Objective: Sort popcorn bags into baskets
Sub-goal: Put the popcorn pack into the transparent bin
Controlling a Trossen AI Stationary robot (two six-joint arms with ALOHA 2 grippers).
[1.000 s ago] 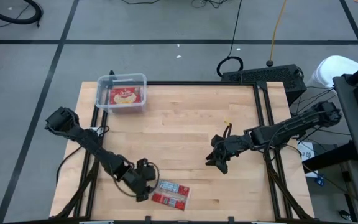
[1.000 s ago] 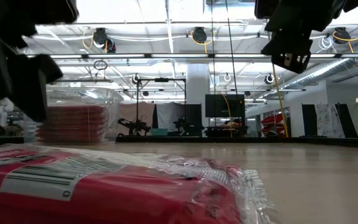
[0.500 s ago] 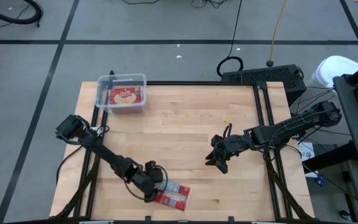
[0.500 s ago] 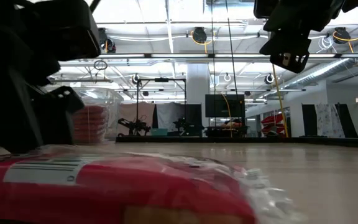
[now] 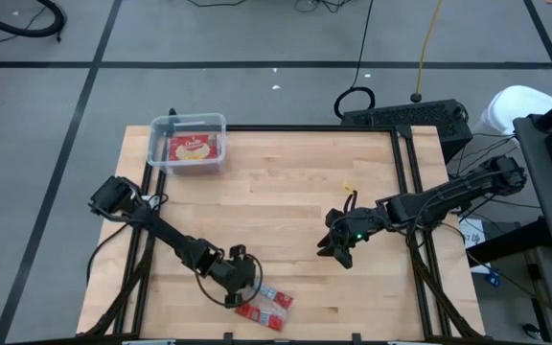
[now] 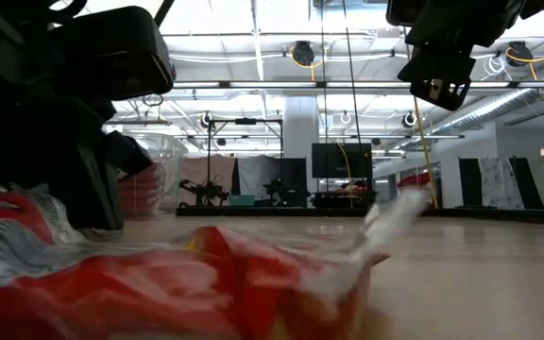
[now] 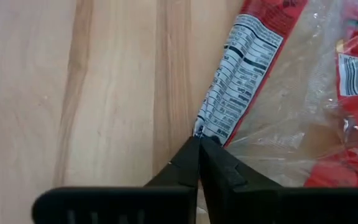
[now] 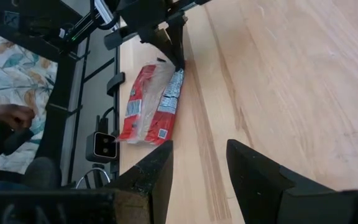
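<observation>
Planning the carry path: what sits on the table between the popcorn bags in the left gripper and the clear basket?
Nothing: in the high view, only bare wooden table separates the popcorn bags from the basket.

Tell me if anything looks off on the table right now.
Only the popcorn bag at the near edge: it lies askew, its wrapper crumpled where the left gripper has shut on its corner. The basket already holds packets neatly.
</observation>
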